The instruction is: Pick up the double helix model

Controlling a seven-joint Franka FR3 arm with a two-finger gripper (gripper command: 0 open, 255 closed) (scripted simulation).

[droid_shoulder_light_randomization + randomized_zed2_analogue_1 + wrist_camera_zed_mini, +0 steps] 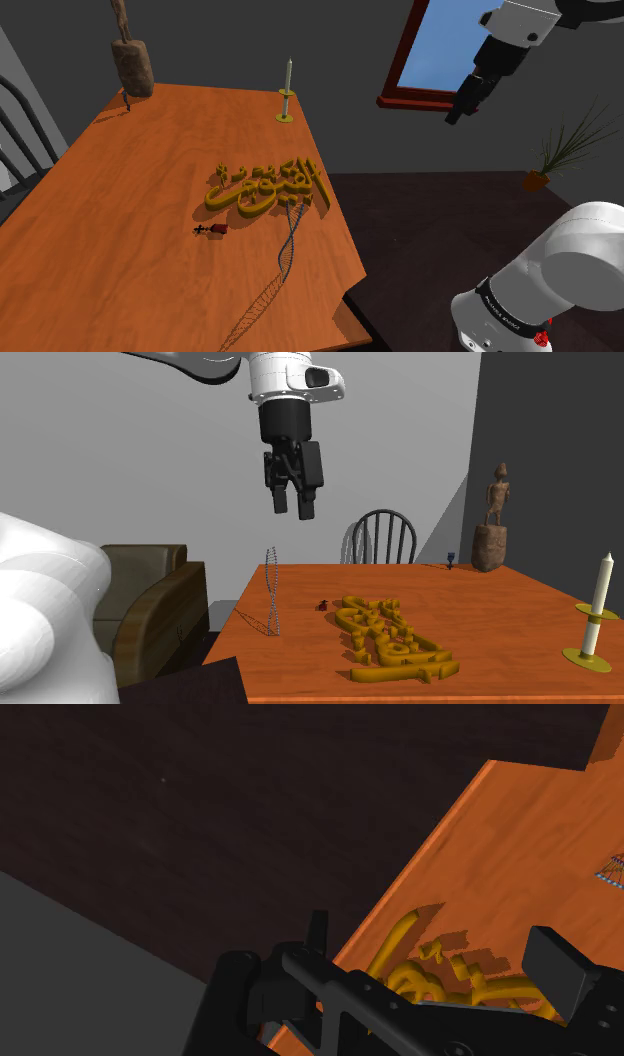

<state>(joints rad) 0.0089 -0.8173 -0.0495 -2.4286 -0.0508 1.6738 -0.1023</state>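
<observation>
The double helix model (290, 240) is a thin grey wire-like spiral standing upright near the table's edge, in front of a gold script ornament (266, 186). In the second exterior view the helix (272, 592) stands at the table's left corner. My black gripper (457, 114) hangs high above the floor, off the table's far side edge and well away from the helix. From the second exterior view the gripper (294, 512) is above the helix and a little to its right, open and empty. In the wrist view the fingers (553, 962) stand apart, with the helix base (612, 871) far off beyond them.
On the orange wooden table (100, 250) stand a candle on a gold holder (287, 95), a brown statue (130, 60) and a small red object (212, 230). A chair (381, 540) is behind the table, a sofa (150, 597) beside it, a potted plant (560, 155) on the floor.
</observation>
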